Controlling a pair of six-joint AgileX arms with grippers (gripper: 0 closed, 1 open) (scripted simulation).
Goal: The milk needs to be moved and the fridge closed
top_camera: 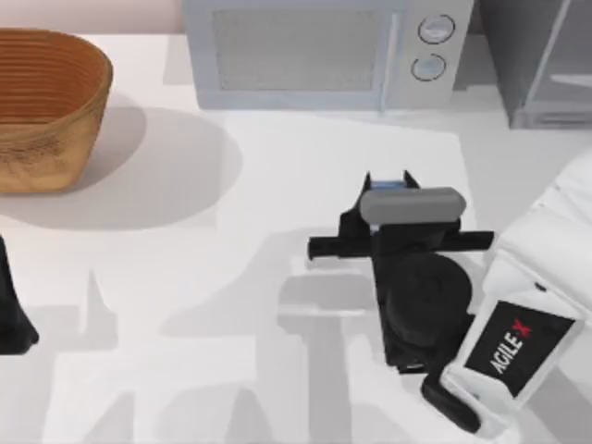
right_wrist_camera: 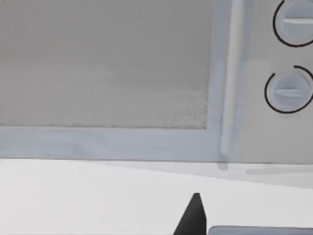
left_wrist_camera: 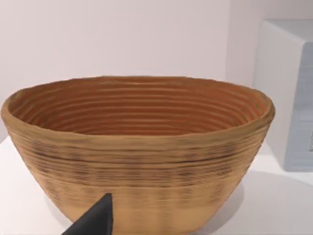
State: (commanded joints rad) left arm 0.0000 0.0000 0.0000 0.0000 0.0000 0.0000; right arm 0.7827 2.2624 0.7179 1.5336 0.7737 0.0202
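The right hand [top_camera: 388, 190] hangs over the middle of the bench [top_camera: 277, 185], before the microwave [top_camera: 324, 51]. A bit of blue, likely the milk [top_camera: 392, 184], sits between its fingers, apparently pinched for carrying toward the fridge [top_camera: 546, 65]. The left arm is parked near the basket [top_camera: 46, 102].

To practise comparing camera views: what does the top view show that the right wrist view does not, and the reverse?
Top view, not the wrist view: the basket, the fridge at the back right, and the right end effector in front of the microwave. Wrist view, not the top view: the microwave's front seen level, from table height. Shared: the microwave's two knobs and the white table.
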